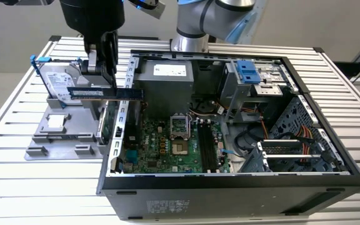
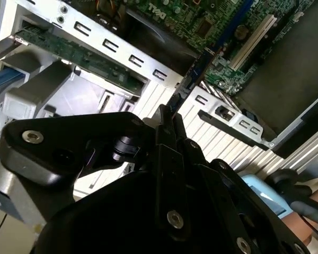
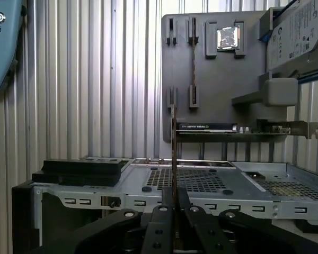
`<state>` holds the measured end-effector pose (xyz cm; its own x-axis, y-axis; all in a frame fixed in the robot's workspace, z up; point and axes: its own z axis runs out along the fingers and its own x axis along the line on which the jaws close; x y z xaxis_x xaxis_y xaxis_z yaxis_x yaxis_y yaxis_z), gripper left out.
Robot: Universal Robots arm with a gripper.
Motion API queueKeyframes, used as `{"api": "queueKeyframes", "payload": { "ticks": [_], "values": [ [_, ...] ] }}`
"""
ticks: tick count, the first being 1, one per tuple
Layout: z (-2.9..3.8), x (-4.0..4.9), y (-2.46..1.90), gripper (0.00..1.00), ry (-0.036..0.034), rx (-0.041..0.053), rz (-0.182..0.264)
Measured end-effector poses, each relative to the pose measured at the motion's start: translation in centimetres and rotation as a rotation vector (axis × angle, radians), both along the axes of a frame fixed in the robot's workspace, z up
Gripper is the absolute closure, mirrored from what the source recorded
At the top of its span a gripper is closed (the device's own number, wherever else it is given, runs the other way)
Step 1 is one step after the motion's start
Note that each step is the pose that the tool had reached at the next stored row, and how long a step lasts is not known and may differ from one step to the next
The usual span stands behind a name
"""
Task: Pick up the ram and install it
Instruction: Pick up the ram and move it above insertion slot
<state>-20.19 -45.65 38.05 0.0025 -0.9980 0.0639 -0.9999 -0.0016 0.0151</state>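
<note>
In the upper left of the exterior view, the gripper (image 1: 102,87) pinches the ram (image 1: 127,94) near its middle, holding the stick level in the air between the grey parts tray (image 1: 42,152) and the open computer case (image 1: 230,187).
</note>
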Motion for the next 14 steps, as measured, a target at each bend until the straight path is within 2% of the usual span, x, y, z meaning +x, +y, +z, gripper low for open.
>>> {"api": "queueKeyframes", "payload": {
  "ticks": [14],
  "values": [
    [0.0,1.52,0.0,1.0,0.0,0.0,0.0]
  ]
}}
